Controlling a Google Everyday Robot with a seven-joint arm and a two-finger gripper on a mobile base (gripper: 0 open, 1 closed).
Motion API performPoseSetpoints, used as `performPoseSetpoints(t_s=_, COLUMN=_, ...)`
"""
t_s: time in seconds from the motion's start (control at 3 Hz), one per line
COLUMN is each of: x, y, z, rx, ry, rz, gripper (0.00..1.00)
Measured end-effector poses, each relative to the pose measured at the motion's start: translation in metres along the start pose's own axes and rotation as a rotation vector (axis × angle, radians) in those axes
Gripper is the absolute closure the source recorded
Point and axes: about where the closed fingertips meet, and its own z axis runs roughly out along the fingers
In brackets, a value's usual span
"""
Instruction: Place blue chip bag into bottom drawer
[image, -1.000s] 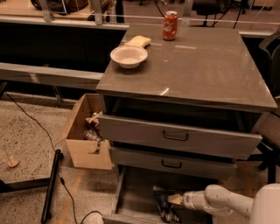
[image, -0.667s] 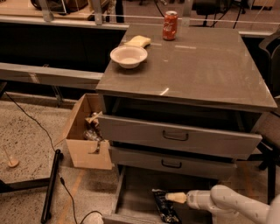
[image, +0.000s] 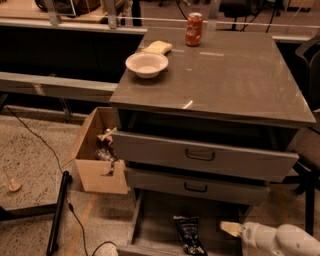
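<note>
1. Three grey drawers stand pulled out of a grey cabinet (image: 235, 75). The top drawer (image: 205, 156) and the middle drawer (image: 196, 186) each carry a black handle, and the bottom drawer (image: 156, 224) reaches furthest toward the camera.
2. One blue chip bag (image: 187, 234) lies flat on the floor of the bottom drawer, near its middle and toward the front edge. It is dark and crinkly, with pale lettering across its face that is too small to read.
3. One gripper (image: 231, 228) is raised above the right side of the same drawer, just right of the bag, its cream tip pointing left at it. A strip of bare drawer floor shows between them, so it holds nothing. Whether it is spread or closed cannot be told.
4. One white arm (image: 280, 239) runs from the gripper to the lower right corner.
5. Three things stand on the cabinet top. A white bowl (image: 146, 64) is near the left edge, a yellow sponge (image: 158, 47) just behind it, and a red soda can (image: 193, 29) upright at the back. The can bears white markings that cannot be read.
6. One open cardboard box (image: 95, 175) of crumpled items sits on the speckled floor against the cabinet's left side. It shows no print.
7. One black pole (image: 57, 212) lies on the floor to the left of the box.
</note>
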Motion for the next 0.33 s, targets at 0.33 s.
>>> performPoseSetpoints(t_s=0.33, x=-0.0055, y=-0.0119, z=-0.0554, rx=0.079, ry=-0.066, rz=0.013, gripper=0.84)
